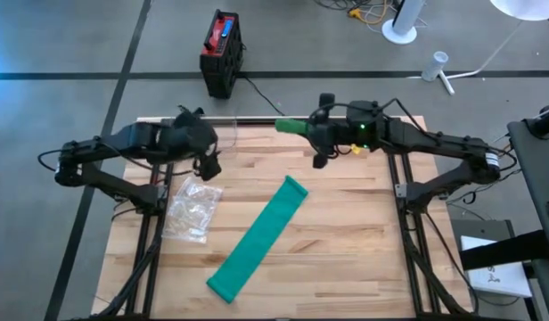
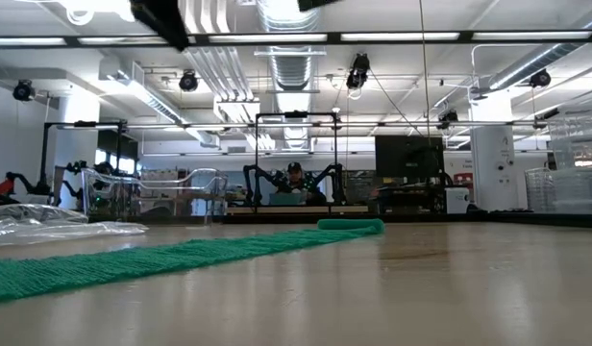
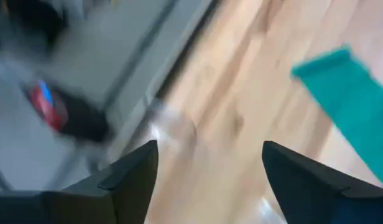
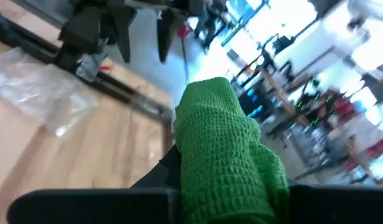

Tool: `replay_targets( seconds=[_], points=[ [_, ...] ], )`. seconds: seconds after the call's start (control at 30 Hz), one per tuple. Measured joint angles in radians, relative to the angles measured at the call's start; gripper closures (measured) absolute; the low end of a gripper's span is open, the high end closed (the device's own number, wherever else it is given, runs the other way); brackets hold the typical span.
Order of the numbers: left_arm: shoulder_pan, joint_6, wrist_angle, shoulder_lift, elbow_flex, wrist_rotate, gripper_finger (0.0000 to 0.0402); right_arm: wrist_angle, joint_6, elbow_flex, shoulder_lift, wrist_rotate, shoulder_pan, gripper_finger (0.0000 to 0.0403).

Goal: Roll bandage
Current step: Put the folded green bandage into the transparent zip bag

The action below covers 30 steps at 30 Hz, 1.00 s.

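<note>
A long teal bandage strip (image 1: 257,236) lies flat and unrolled on the wooden table, slanting from the middle toward the near left; it also shows in the low view (image 2: 181,255) and the left wrist view (image 3: 350,99). My right gripper (image 1: 308,131) is above the table's far edge, shut on a green bandage roll (image 1: 290,127). My left gripper (image 1: 208,166) is open and empty above the far left of the table, beyond the strip's far end; its two fingers show wide apart in the left wrist view (image 3: 210,180). My right gripper holds the green bandage roll (image 4: 222,155) between its two fingers, which the roll itself mostly hides. The fingers come level, pointing toward the table's left. The roll's free end (image 1: 282,126) sticks out past the fingertips, lifted clear of the table.
A crumpled clear plastic bag (image 1: 192,209) lies left of the strip, below my left gripper. A black and red box (image 1: 223,52) stands on the floor beyond the far edge. Bare wood (image 1: 346,232) lies right of the strip.
</note>
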Motion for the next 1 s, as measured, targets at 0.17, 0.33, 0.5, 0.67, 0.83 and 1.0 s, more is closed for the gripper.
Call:
replay_targets(
  seconds=[0.17, 0.33, 0.5, 0.67, 0.83, 1.0],
  points=[
    [-0.005, -0.261, -0.144, 0.097, -0.024, 0.201, 0.0121, 0.009, 0.113, -0.171, -0.075, 0.002, 0.005, 0.0351],
    [-0.029, -0.392, -0.183, 0.183, -0.113, 0.394, 0.0132, 0.064, 0.230, -0.342, -0.152, 0.014, 0.074, 0.0351],
    [-0.031, -0.539, -0.180, 0.243, -0.275, 0.582, 0.0134, 0.100, 0.331, -0.465, -0.205, 0.095, 0.198, 0.0351],
    [-0.031, -0.603, -0.103, 0.303, -0.416, 0.582, 0.0138, 0.104, 0.401, -0.509, -0.221, 0.199, 0.335, 0.0351],
    [-0.031, -0.604, 0.068, 0.368, -0.502, 0.571, 0.0152, 0.106, 0.448, -0.510, -0.207, 0.282, 0.445, 0.0351],
    [-0.035, -0.547, 0.281, 0.451, -0.541, 0.521, 0.0169, 0.116, 0.490, -0.510, -0.179, 0.358, 0.519, 0.0351]
  ],
)
